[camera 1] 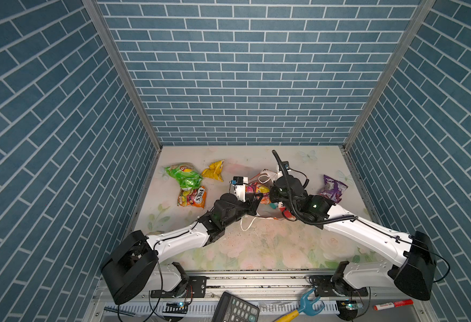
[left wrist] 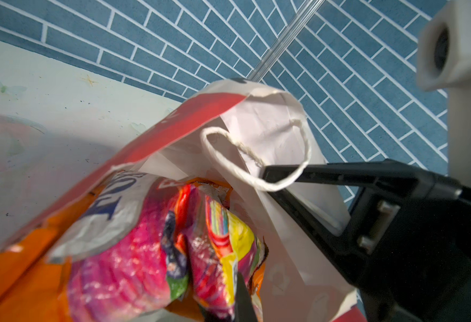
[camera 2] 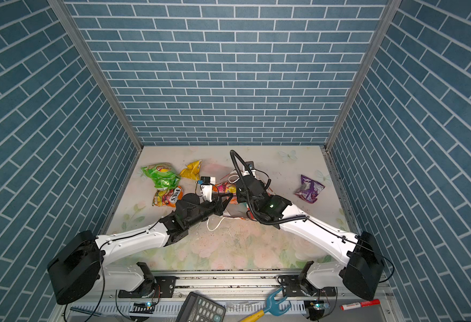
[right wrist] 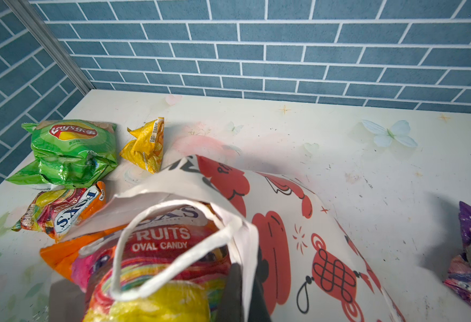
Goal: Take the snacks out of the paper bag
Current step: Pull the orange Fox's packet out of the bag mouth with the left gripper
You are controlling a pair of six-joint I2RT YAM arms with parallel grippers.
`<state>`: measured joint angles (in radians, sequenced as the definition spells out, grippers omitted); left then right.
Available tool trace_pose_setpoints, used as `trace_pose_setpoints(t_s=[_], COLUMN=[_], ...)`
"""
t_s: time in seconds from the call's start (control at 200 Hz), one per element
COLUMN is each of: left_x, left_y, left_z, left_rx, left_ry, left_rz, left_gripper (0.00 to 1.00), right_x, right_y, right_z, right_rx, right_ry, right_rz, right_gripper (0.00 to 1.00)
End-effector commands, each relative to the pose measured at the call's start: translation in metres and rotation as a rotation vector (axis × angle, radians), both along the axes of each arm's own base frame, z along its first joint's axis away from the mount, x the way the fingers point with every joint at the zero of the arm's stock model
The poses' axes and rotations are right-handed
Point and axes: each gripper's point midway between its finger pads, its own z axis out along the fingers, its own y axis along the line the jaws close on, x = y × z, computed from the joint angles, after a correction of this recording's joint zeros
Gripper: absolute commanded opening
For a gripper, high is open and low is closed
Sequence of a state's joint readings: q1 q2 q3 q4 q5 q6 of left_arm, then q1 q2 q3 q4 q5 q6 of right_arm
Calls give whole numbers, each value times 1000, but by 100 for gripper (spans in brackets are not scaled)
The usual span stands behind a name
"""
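Note:
The paper bag (right wrist: 298, 223) is upright mid-table, mouth up; both top views show little of it behind the wrists. An orange Fox's candy packet (right wrist: 159, 239) sticks out of its mouth. My left gripper (left wrist: 240, 292) is shut on that packet's edge (camera 1: 256, 189). My right gripper (right wrist: 245, 278) is shut on the bag's white rim (left wrist: 262, 125), beside a cord handle. Out on the table lie the green Lay's (camera 1: 184, 175), a yellow packet (camera 1: 214, 170) and another orange Fox's (camera 1: 192, 197) at the left, and a purple packet (camera 1: 332, 188) at the right.
Blue brick walls close the table on three sides. On the front rail below the arm bases lie a calculator (camera 1: 235, 308), a blue and yellow tool (camera 1: 305, 305) and a red marker (camera 1: 393, 304). A loose cord handle (camera 1: 247, 224) trails toward the front.

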<state>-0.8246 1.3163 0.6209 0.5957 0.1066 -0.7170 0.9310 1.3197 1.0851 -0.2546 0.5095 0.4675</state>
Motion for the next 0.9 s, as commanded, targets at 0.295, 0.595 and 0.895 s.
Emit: trace_pose_setpoints(t_s=[0.295, 0.595, 0.895], left_x=[14, 21, 28], left_y=[-7, -9, 9], left_z=[48, 63, 55], left_rx=[-23, -35, 83], left_ry=[-59, -38, -70], left_rz=[6, -14, 67], left_gripper=[0, 0, 0], right_x=[3, 1, -5], right_y=[-16, -21, -22], right_z=[-1, 1, 6], right_rx=[-101, -105, -63], right_ry=[16, 2, -9], right_rz=[-46, -46, -29], right_gripper=[0, 0, 0])
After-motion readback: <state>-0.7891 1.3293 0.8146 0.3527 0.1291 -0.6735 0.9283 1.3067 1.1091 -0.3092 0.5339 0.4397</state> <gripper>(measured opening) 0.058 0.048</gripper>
